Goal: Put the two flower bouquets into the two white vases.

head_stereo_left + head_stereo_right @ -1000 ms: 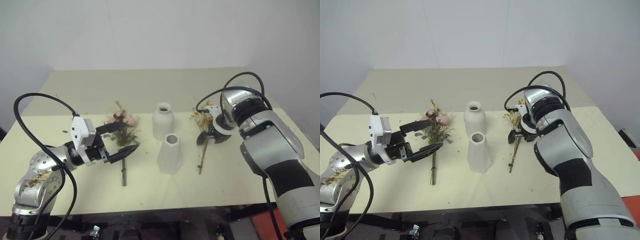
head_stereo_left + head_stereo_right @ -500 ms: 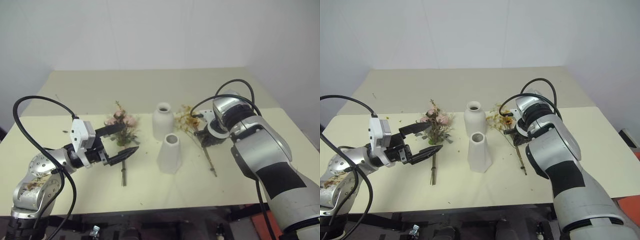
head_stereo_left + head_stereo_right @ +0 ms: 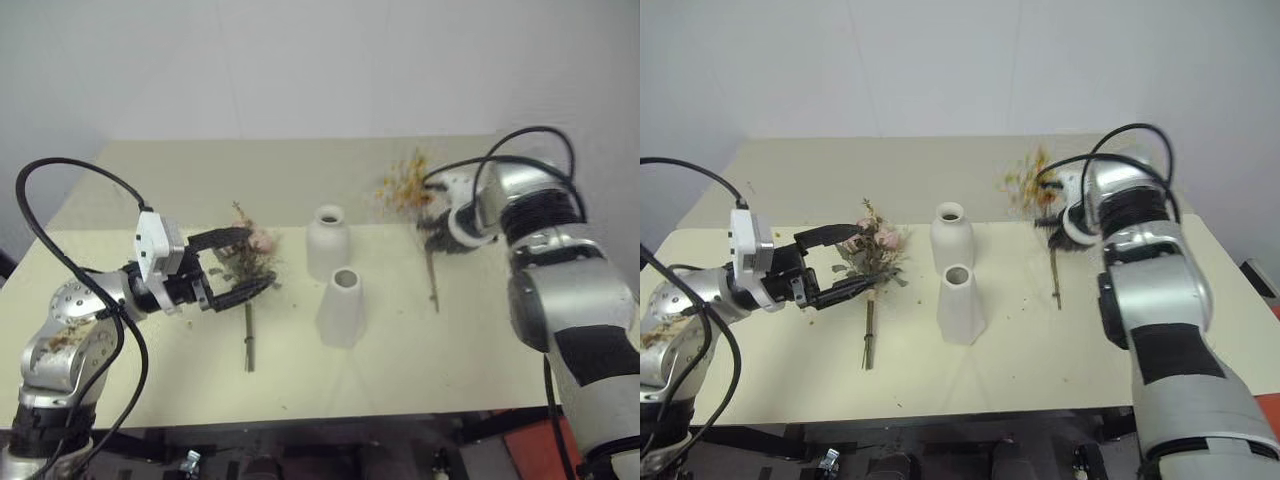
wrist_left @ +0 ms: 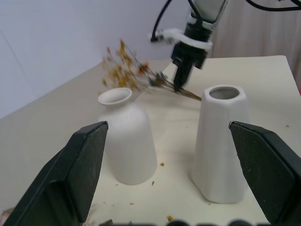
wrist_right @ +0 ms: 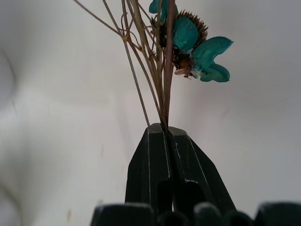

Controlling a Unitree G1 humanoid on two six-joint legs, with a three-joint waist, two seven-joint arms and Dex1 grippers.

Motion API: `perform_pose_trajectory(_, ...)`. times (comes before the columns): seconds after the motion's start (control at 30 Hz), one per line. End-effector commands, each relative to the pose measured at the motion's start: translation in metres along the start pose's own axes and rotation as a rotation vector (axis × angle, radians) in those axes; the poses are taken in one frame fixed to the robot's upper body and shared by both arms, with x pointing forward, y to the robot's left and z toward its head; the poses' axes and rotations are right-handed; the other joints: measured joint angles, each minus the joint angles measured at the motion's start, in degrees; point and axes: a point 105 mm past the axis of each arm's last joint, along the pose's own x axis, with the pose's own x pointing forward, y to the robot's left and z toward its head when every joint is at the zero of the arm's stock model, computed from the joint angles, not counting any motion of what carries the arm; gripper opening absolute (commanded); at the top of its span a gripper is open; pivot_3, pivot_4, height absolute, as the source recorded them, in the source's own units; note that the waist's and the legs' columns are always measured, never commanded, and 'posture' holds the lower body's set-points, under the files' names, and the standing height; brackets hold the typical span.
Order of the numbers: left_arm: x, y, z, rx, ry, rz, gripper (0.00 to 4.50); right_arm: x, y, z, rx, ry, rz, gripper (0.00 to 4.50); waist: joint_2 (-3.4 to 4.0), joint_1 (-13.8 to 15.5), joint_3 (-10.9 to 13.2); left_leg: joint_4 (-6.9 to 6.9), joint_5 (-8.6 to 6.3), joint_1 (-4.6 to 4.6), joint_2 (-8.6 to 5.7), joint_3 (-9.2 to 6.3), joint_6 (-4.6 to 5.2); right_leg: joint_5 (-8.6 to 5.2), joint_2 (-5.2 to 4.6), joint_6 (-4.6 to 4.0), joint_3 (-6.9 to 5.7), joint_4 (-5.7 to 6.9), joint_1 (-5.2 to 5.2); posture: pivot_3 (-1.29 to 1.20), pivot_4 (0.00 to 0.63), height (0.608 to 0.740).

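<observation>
My right hand point(image 5: 165, 136) was clamped shut on the thin stems of the yellow-orange dried spray point(image 3: 405, 186), holding it clear of the cream worktop point(image 3: 450, 350) toward the far right side, flower heads up and away, the long stem trailing down toward the surface below the fingers. In the right wrist view the two black fingers met tight around the stems, with a teal-looking seed head just beyond them.

My left hand point(image 3: 232, 263) hung with its fingers spread wide and holding nothing, just above the pink rose bunch point(image 3: 878, 243), which lay flat on the worktop left of centre, blooms toward the far edge and its stem point(image 3: 248, 345) pointing at the near edge.

The two white vases stood at mid-worktop, both empty: the bottle-shaped vase point(image 3: 326, 243) farther back, the cone vase point(image 3: 340, 308) just in front of it, close together but apart.

By my reading, the step in hand was the carry of the first bouquet: lifted, not yet over a vase. The next move called for swinging the spray toward the centre, tipping it until the cut end pointed down, and lining that end over one narrow mouth before lowering. The rose bunch was not yet picked up; its thicker stem would probably suit whichever opening proved wider.
</observation>
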Motion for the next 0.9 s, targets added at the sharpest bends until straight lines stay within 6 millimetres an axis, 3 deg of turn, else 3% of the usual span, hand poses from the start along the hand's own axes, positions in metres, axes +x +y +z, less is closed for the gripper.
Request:
perform_pose_trajectory(0.03, 0.003, 0.007, 0.011, 0.051, -0.009, -0.039, 4.5, -0.022, 0.002, 0.034, -0.047, -0.293, 0.053, 0.01, -0.01, 0.0, -0.01, 0.0, 0.0, -0.02, 0.01, 0.0, 0.0, 0.0, 0.0, 0.0, 0.0, -0.01, 0.0, 0.0, 0.15, 0.74)
perform_pose_trajectory(0.1, 0.005, 0.014, 0.014, 0.057, -0.012, -0.053, 4.5, -0.033, 0.008, 0.042, -0.069, -0.416, 0.093, 0.01, 0.0, -0.09, 0.0, -0.01, 0.0, -0.03, 0.01, 0.0, 0.0, 0.0, 0.0, 0.0, 0.01, 0.0, -0.03, 0.0, 0.15, 0.74)
perform_pose_trajectory(0.27, 0.013, 0.024, 0.025, 0.072, -0.032, -0.09, 4.5, -0.072, 0.03, 0.062, 0.062, -0.765, 0.341, 0.01, 0.06, -0.37, 0.04, 0.0, 0.0, -0.02, 0.01, 0.01, 0.0, 0.02, 0.01, 0.01, 0.03, 0.11, -0.06, 0.0, 0.15, 0.74)
perform_pose_trajectory(0.4, 0.014, 0.025, 0.025, 0.074, -0.02, -0.109, 4.5, -0.097, 0.06, 0.067, -0.03, -0.936, 0.477, 0.01, 0.07, -0.25, 0.04, -0.01, 0.0, 0.09, 0.02, -0.01, 0.01, 0.02, 0.01, 0.02, 0.03, 0.21, -0.01, 0.0, 0.15, 0.74)
perform_pose_trajectory(0.67, 0.014, 0.027, 0.025, 0.063, 0.0, -0.13, 4.5, -0.109, 0.104, 0.078, -0.173, -1.014, 0.595, 0.01, 0.08, -0.19, 0.05, 0.01, 0.04, 0.18, 0.02, 0.0, -0.02, 0.0, 0.02, 0.0, 0.04, 0.42, -0.01, 0.0, 0.15, 0.74)
perform_pose_trajectory(0.9, 0.012, 0.028, 0.023, 0.042, 0.021, -0.125, 4.5, -0.111, 0.13, 0.086, -0.229, -1.059, 0.663, 0.01, 0.09, -0.12, 0.05, 0.01, 0.04, 0.17, 0.01, -0.01, -0.02, -0.01, 0.02, -0.01, 0.03, 0.43, -0.03, 0.0, 0.15, 0.74)
